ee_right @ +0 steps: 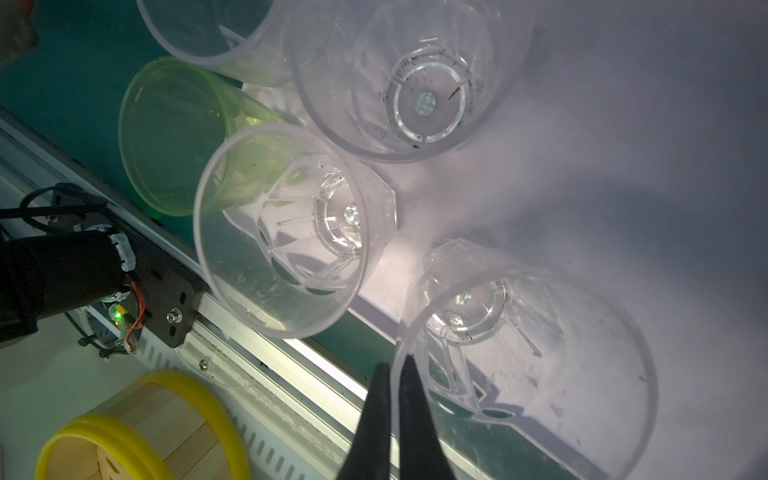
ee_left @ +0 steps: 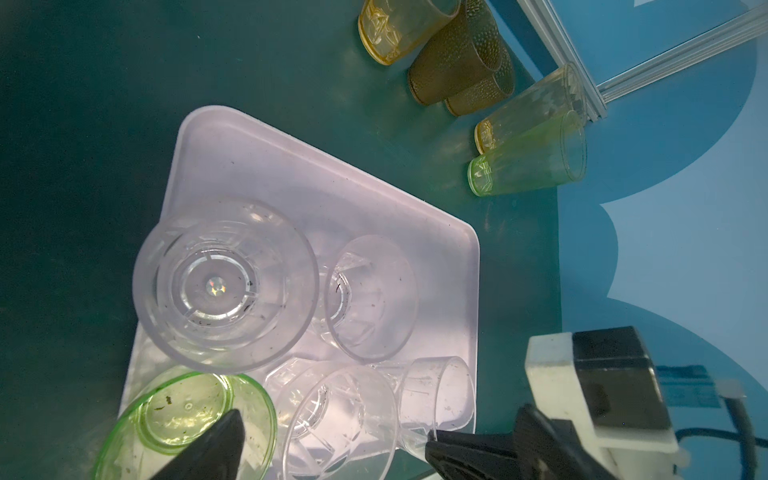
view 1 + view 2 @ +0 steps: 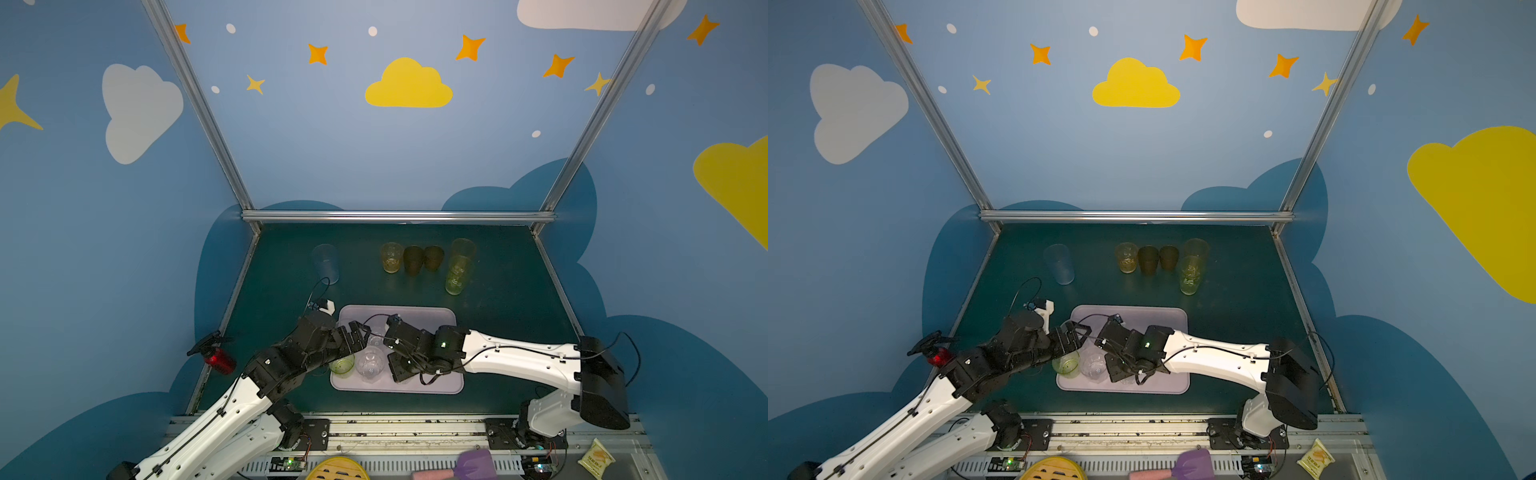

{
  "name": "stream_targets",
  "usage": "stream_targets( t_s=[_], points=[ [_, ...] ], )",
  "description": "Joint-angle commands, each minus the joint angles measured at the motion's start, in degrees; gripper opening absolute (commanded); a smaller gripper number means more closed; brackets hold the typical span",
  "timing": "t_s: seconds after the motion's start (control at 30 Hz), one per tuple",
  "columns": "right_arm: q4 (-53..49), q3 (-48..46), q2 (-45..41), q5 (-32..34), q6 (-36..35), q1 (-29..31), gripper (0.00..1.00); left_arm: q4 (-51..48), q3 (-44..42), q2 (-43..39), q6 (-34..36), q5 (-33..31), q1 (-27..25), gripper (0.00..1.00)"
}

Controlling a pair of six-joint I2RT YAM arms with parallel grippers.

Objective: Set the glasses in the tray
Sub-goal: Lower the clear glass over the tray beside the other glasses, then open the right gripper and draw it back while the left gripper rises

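While shut, right claw (image 1: 394, 368) astride glass (image 1: 540, 357)

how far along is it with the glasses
Done: green glass and four clear glasses sit in the tray. In hand: right end effector pinches the rim of one clear glass; left end effector open, empty. Left: six coloured glasses on the table.

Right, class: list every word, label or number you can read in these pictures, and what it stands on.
No text can be read.
On the yellow packet at the near edge: dark print, too blurred to read.
On the glasses and tray: no lettering seen.
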Motion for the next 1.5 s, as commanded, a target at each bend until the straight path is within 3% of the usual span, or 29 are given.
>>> stream_targets(
  t_s=[0.0, 0.33, 0.43, 0.5, 0.67, 0.9, 1.27, 1.47],
  points=[
    [0.02, 2.21, 1.04, -1.17, -0.59, 0.31, 0.00, -0.91, -0.54, -0.65, 0.50, -1.00, -0.02, 1.00],
    [-0.49, 4.28, 2.64, -1.44, -1.12, 0.29, 0.01, -0.82, -0.71, -0.80, 1.56, -1.62, -0.03, 1.00],
    [-0.84, 4.66, 2.68, -1.17, -1.29, 0.30, 0.07, -0.90, -0.75, -0.79, 1.83, -1.71, 0.09, 1.00],
    [-1.49, 5.08, 2.60, -0.66, -1.40, 0.20, 0.17, -0.95, -0.79, -0.85, 1.92, -1.79, 0.11, 1.00],
    [-2.28, 5.57, 2.40, -0.10, -1.74, 0.16, 0.26, -1.08, -1.14, -1.22, 1.79, -2.05, 0.06, 1.00],
    [-3.45, 6.21, 1.51, 1.15, -2.09, 0.13, 0.27, -0.91, -1.59, -1.75, 1.57, -2.45, 0.02, 1.00],
    [-1.57, -0.02, -8.78, 9.62, -1.36, -0.88, 0.70, -0.63, -0.54, -0.16, 1.64, -2.83, 0.16, 1.00],
    [0.71, -4.67, -15.66, 11.96, -1.91, -3.02, 0.80, 1.32, 0.81, 2.90, 1.40, -1.80, 0.11, 1.00]
  ],
)
